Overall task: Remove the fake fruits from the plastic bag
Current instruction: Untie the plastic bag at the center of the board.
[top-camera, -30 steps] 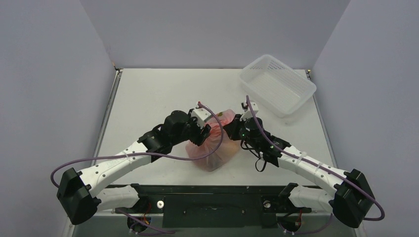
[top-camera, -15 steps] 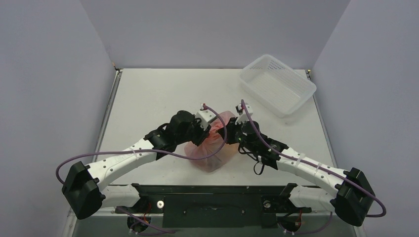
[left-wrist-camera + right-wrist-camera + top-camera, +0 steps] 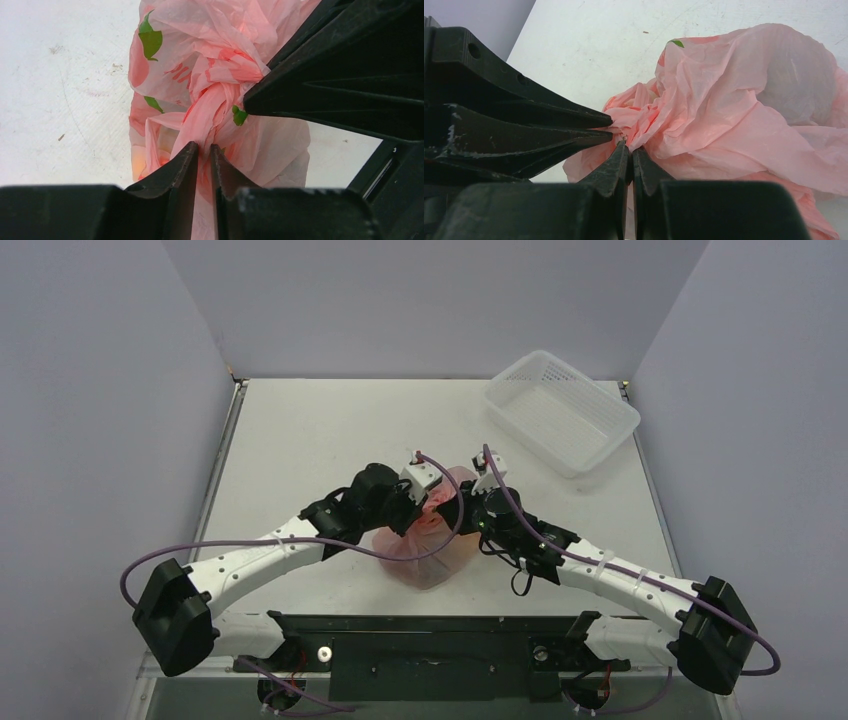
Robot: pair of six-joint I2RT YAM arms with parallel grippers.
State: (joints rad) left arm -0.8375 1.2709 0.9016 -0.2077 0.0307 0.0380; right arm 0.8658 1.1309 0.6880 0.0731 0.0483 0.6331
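Note:
The pink plastic bag (image 3: 432, 545) lies tied shut at the middle of the table, with red and green fruit prints on it. My left gripper (image 3: 204, 146) is shut on the twisted strand (image 3: 210, 107) just below the bag's knot (image 3: 240, 70). My right gripper (image 3: 629, 148) is shut on the film at the knot from the other side, and the two sets of fingertips almost touch. The fake fruits are inside the bag. Only a yellow-orange glow (image 3: 137, 162) and a grey bulge (image 3: 796, 92) show through the film.
A white perforated basket (image 3: 562, 410) stands at the back right of the table. Both arms (image 3: 270, 550) (image 3: 590, 565) reach in over the near half of the table and meet above the bag. Grey walls stand on three sides.
My left gripper has closed onto the bag's twisted strand. Both grippers have drawn closer together at the knot, the right one shifting left.

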